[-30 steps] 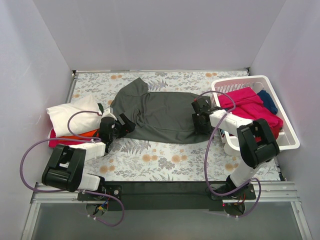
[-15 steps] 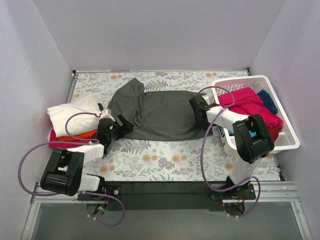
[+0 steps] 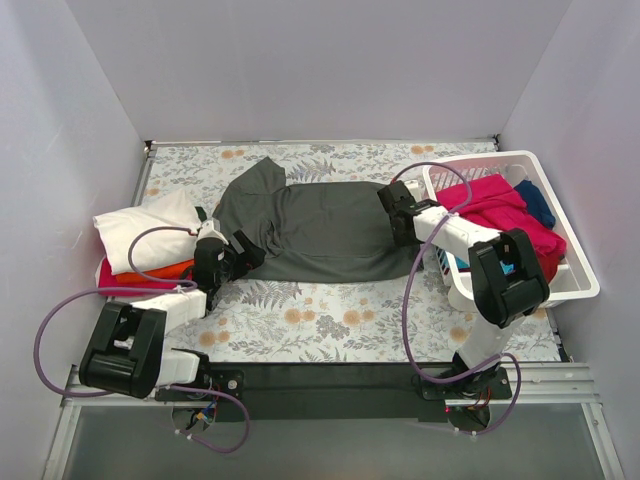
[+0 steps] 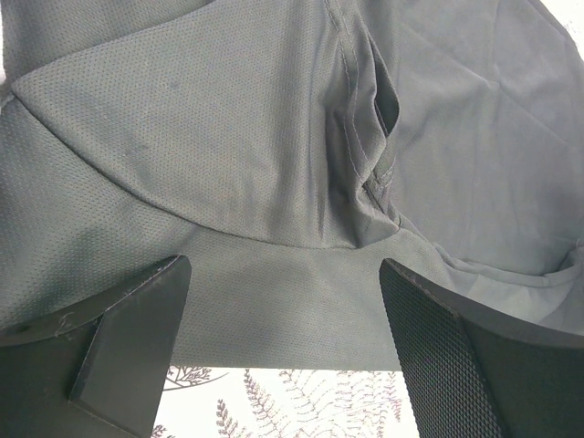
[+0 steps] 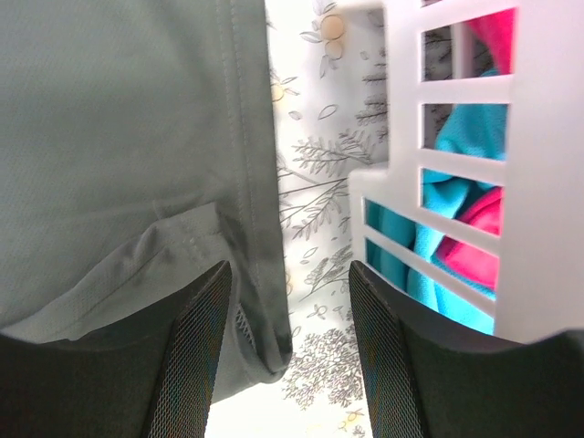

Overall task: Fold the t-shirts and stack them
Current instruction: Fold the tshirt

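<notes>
A dark grey t-shirt (image 3: 320, 225) lies spread flat across the middle of the table. My left gripper (image 3: 243, 250) stands open at its near left edge; in the left wrist view the grey hem (image 4: 274, 310) runs between the wide-apart fingers (image 4: 137, 319), unclamped. My right gripper (image 3: 396, 212) is open at the shirt's right edge, next to the basket. The folded-over hem corner (image 5: 260, 301) lies beside the left finger (image 5: 196, 347), with floral table showing in the gap. At the left sits a stack: a white t-shirt (image 3: 145, 230) over orange (image 3: 160, 268) and magenta (image 3: 108, 280) ones.
A white slatted basket (image 3: 575, 285) stands at the right, close to my right gripper, holding a magenta shirt (image 3: 490, 205), a navy one (image 3: 538, 200) and a teal one (image 5: 461, 128). White walls enclose the floral table (image 3: 320, 320) on three sides.
My right gripper has moved away from the bases along the shirt's right edge. The left gripper has shifted only slightly. The grey shirt lies a little flatter.
</notes>
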`<action>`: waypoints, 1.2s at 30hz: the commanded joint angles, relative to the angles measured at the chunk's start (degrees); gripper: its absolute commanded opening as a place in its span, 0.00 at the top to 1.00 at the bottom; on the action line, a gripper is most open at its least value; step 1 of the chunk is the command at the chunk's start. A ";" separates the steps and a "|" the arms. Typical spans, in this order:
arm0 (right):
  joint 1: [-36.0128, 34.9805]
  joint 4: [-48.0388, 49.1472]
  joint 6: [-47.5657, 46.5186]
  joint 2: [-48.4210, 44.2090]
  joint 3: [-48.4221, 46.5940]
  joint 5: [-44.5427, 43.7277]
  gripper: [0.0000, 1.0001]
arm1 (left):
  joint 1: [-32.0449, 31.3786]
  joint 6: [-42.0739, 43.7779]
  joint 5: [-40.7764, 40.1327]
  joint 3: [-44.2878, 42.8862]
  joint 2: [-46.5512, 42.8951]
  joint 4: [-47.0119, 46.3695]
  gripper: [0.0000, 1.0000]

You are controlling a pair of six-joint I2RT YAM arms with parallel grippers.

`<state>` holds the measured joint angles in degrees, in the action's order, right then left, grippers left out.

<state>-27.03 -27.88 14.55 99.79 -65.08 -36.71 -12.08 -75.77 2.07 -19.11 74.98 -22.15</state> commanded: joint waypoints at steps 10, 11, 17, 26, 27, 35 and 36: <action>-1.36 2.21 0.57 -10.58 9.70 11.40 0.52 | 0.47 2.03 1.27 -1.89 -8.18 4.22 0.22; -1.36 2.30 0.66 -10.93 10.32 10.53 0.52 | 0.47 2.11 1.19 -1.98 -8.53 4.40 0.22; -1.36 2.21 0.84 -9.88 11.03 7.01 0.59 | 0.39 2.12 0.83 -1.63 -9.15 5.63 0.22; -1.27 2.13 0.31 -5.40 10.06 2.43 0.82 | 0.47 2.55 -0.75 -0.75 -10.64 6.68 0.22; -1.27 2.04 0.31 -5.31 10.06 2.26 0.82 | 0.47 2.64 -0.83 -0.75 -10.64 6.68 0.22; -1.01 1.25 0.48 -6.19 9.97 -0.64 0.84 | 0.56 2.91 -3.02 -0.48 -11.00 7.74 0.21; -1.01 1.16 0.48 -5.92 9.88 -1.08 0.84 | 0.56 2.99 -3.21 -0.57 -10.91 7.91 0.21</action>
<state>-28.34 -26.81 14.76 94.24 -53.56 -34.70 -12.05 -73.89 1.52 -19.57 65.45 -15.27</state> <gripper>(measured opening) 0.160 0.784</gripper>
